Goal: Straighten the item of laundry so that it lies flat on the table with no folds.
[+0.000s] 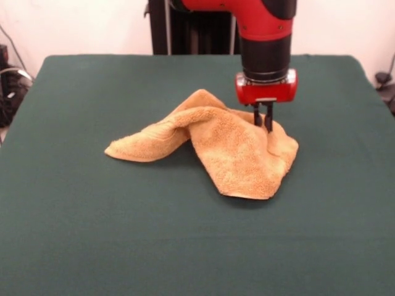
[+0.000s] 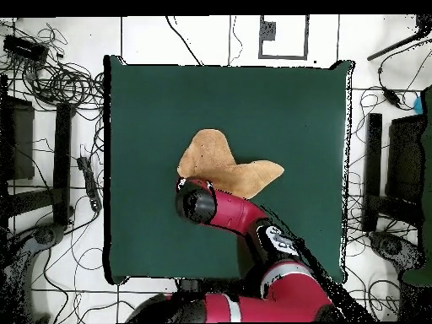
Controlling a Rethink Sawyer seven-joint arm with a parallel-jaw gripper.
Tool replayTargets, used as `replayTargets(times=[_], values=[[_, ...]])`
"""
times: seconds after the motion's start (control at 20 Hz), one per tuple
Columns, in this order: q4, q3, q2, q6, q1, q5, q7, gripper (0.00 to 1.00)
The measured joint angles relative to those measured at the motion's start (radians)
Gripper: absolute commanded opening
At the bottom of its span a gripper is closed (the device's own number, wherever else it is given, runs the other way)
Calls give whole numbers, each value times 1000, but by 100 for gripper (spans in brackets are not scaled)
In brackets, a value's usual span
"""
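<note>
The item of laundry (image 1: pixel 231 148), a mustard terry towel, lies crumpled on the green table (image 1: pixel 92 234), a little right of its middle. One folded flap runs out to the left and a broader flap falls toward the near side. My gripper (image 1: pixel 263 125) comes straight down onto the towel's far right part, fingers close together and pinching a raised ridge of cloth. In the overhead view the towel (image 2: pixel 224 164) shows as a bent shape on the table (image 2: pixel 278 101), and the arm's wrist (image 2: pixel 196 202) covers its lower left edge and hides the fingers.
Cables (image 2: pixel 59 80) and dark equipment lie on the floor around the table. The red arm (image 2: pixel 253 228) reaches in over the table's bottom edge in the overhead view.
</note>
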Motion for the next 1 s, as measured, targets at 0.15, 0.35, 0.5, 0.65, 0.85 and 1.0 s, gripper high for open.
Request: replayTargets(times=[0.15, 0.35, 0.5, 0.65, 0.85, 1.0], values=[[0, 0, -20, 34, 11, 12, 0, 0], [0, 0, -44, 62, 33, 35, 0, 0], [1, 0, -66, 69, 53, 55, 0, 0], [4, 0, -79, 69, 59, 69, 0, 0], [14, 0, -96, 69, 60, 85, 0, 0], [23, 0, -103, 69, 59, 93, 0, 0]])
